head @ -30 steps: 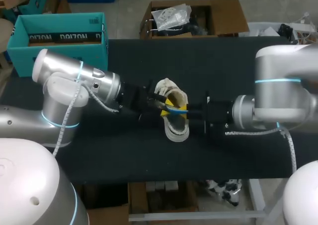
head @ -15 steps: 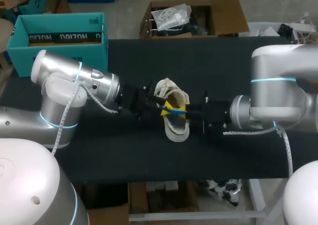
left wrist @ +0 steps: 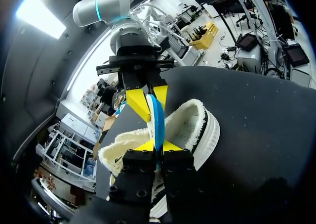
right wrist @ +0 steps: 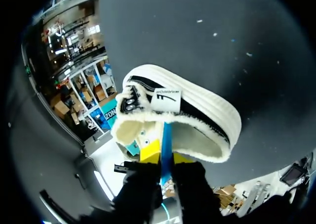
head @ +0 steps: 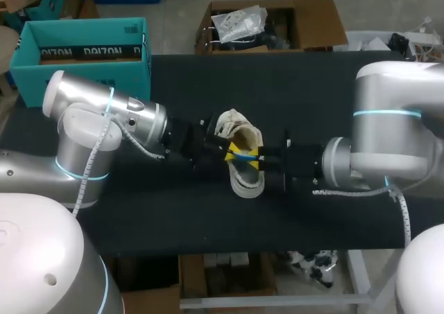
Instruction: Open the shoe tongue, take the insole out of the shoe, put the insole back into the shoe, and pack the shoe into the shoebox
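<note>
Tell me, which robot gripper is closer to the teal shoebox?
Left. The left gripper grips the blue insole above the shoe, on the side facing the teal shoebox. The right gripper grips the insole from the shoe's other side, farther away.

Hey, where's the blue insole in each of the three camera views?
Head view: insole over the shoe, mid-table.
Left wrist view: insole edge-on in the left gripper, above the shoe.
Right wrist view: insole in the right gripper, at the shoe's opening.
Shared landmark: the shoe.
</note>
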Controlling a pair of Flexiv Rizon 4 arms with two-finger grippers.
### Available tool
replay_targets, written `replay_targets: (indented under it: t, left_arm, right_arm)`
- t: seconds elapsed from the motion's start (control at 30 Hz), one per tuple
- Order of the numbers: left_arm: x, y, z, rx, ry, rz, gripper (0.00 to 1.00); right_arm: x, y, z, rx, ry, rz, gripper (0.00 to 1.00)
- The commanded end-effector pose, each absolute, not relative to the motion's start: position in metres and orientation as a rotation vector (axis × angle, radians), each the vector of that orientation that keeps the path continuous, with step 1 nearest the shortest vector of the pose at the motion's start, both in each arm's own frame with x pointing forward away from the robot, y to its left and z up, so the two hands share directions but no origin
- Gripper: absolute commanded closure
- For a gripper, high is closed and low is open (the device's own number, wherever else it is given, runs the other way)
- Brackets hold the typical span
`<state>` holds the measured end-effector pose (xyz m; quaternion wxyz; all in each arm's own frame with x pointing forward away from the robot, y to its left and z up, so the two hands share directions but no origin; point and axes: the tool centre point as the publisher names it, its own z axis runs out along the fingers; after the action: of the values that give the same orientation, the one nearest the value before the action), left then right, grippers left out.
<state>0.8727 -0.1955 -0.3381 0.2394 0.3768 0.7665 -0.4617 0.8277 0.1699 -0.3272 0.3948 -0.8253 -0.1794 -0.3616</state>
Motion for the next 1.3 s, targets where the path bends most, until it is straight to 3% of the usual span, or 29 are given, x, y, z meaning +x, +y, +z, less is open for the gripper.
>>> replay_targets:
  t: [0.03, 0.23, 0.3, 0.37, 0.53, 0.57, 0.63, 0.7, 0.73, 1.3]
  left_arm:
    - [0.873, -0.197, -0.342, 1.026, 2.094, -1.263, 1.00]
    - [0.877, -0.196, -0.345, 1.010, 2.110, -1.259, 1.00]
    - [0.879, -0.195, -0.346, 1.002, 2.116, -1.261, 0.86]
    - [0.880, -0.195, -0.347, 0.997, 2.120, -1.265, 0.65]
    - [0.880, -0.194, -0.347, 0.992, 2.123, -1.272, 0.60]
    - [0.881, -0.194, -0.346, 0.990, 2.123, -1.277, 0.55]
    - [0.880, -0.192, -0.344, 0.988, 2.124, -1.280, 0.33]
    - [0.880, -0.187, -0.341, 0.976, 2.131, -1.290, 0.17]
    - [0.880, -0.184, -0.338, 0.972, 2.133, -1.291, 0.00]
    - [0.880, -0.147, -0.296, 0.858, 2.187, -1.302, 0.00]
  right_arm:
    - [0.827, 0.175, -0.327, -2.096, -0.453, -0.923, 0.97]
    - [0.836, 0.176, -0.337, -2.085, -0.455, -0.902, 1.00]
    - [0.839, 0.176, -0.339, -2.085, -0.455, -0.897, 1.00]
    - [0.842, 0.176, -0.342, -2.087, -0.455, -0.891, 1.00]
    - [0.847, 0.174, -0.346, -2.102, -0.448, -0.879, 1.00]
    - [0.848, 0.173, -0.347, -2.116, -0.444, -0.874, 1.00]
    - [0.849, 0.172, -0.349, -2.133, -0.448, -0.865, 1.00]
    - [0.850, 0.173, -0.350, -2.163, -0.455, -0.855, 1.00]
    - [0.850, 0.173, -0.351, -2.177, -0.461, -0.850, 1.00]
    - [0.824, 0.173, -0.364, -2.452, -0.526, -0.694, 1.00]
